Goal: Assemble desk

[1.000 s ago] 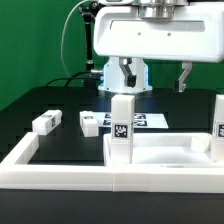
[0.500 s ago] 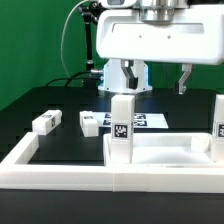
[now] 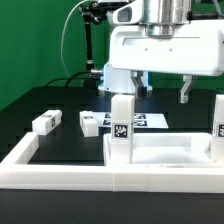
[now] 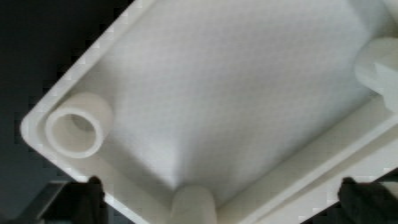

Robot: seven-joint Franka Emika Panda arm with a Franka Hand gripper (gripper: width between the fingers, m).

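Tool [image 3: 163, 90] released, jaws wide, hovering above tabletop [image 3: 165, 152], apparently clear of upright leg [image 3: 122, 122] at its edge.

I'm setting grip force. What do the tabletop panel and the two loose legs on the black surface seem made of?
Tabletop panel: probably moulded white plastic, smooth satin finish; soft sheen, rounded rims and a moulded round socket suggest it. Loose legs: apparently the same white plastic, matte, with crisp block edges; their black-and-white tags may be printed stickers, too small to tell.
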